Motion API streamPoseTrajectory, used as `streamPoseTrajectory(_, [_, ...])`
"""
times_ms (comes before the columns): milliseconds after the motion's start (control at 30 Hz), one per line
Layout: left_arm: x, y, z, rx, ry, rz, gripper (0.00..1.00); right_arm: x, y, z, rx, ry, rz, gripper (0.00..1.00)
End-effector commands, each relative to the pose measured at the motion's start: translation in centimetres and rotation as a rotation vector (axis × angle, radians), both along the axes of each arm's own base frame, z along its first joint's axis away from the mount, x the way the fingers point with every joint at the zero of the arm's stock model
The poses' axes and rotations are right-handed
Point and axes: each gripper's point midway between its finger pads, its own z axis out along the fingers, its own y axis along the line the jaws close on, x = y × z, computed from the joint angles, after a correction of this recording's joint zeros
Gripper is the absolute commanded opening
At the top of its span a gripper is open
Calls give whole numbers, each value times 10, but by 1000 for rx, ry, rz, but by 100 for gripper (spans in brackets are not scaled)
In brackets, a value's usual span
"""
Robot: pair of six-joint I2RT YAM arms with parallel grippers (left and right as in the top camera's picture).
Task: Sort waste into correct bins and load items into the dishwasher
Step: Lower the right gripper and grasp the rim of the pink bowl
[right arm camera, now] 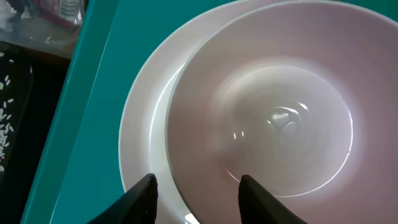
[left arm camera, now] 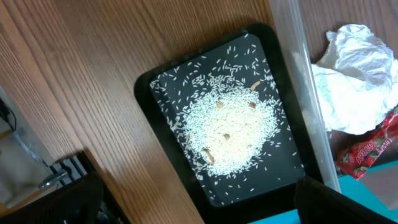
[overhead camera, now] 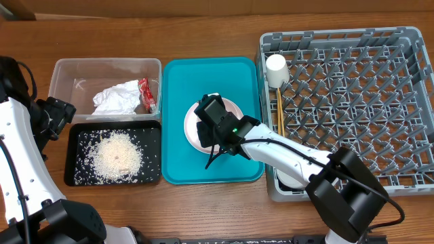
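Right hand (right arm camera: 198, 186) half open, astride rim of pink bowl (right arm camera: 280, 112) on white plate (right arm camera: 140, 143), not clamped. Left hand (overhead camera: 61, 112) wide open, empty, near black tray (left arm camera: 146, 93) of rice (left arm camera: 230, 134).

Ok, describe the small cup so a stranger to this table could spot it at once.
Find the big grey dish rack on the right of the table, then go to its far corner beside the teal tray. The cup stands there: small, round and whitish, unlike the thin wooden chopsticks lying next to it.
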Motion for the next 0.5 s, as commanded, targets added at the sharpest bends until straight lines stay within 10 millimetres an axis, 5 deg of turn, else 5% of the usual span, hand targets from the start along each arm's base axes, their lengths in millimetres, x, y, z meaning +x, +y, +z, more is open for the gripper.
streamPoseTrajectory(0, [3,0,9,18,-29,4,100,-3,-2,-3,-20,-2,4,44])
streamPoseTrajectory(467, [3,0,9,18,-29,4,100,-15,-18,-11,-90,65,0,45])
